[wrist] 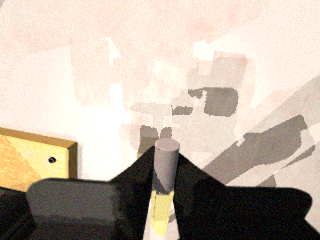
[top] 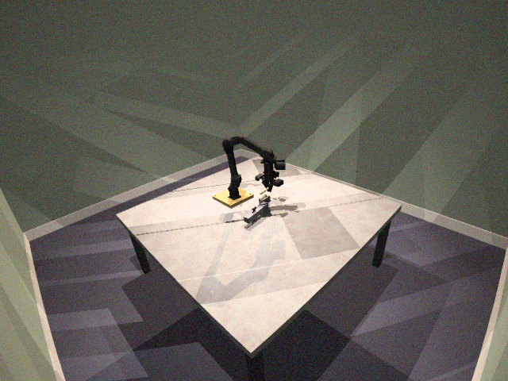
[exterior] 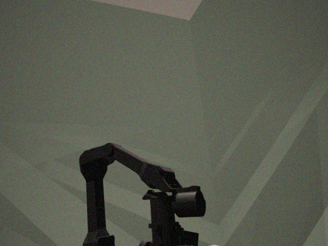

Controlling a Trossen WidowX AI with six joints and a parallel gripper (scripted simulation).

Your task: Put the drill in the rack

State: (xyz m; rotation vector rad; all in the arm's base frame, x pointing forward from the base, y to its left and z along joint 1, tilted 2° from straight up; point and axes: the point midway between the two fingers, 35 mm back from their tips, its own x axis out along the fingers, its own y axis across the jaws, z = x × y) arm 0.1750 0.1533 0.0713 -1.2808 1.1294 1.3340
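Note:
My gripper (top: 267,188) (wrist: 161,151) is shut on the drill (top: 263,190) (wrist: 165,162), a thin rod with a grey round end and a yellow shank. In the wrist view the grey end sticks out past the fingertips and the yellow shank (wrist: 161,216) runs back between the fingers. The gripper holds the drill in the air above the table (top: 254,262). Just below it stands a small beige block (top: 264,198); I cannot make out the key on it. A grey rack (top: 255,214) lies on the table in front of the block. The exterior view shows only the upper arm (exterior: 137,165).
The arm's yellow base plate (top: 232,198) (wrist: 30,162) lies to the left of the gripper. The table's edges are far from the work area. Patches of shadow cover the table top under the gripper.

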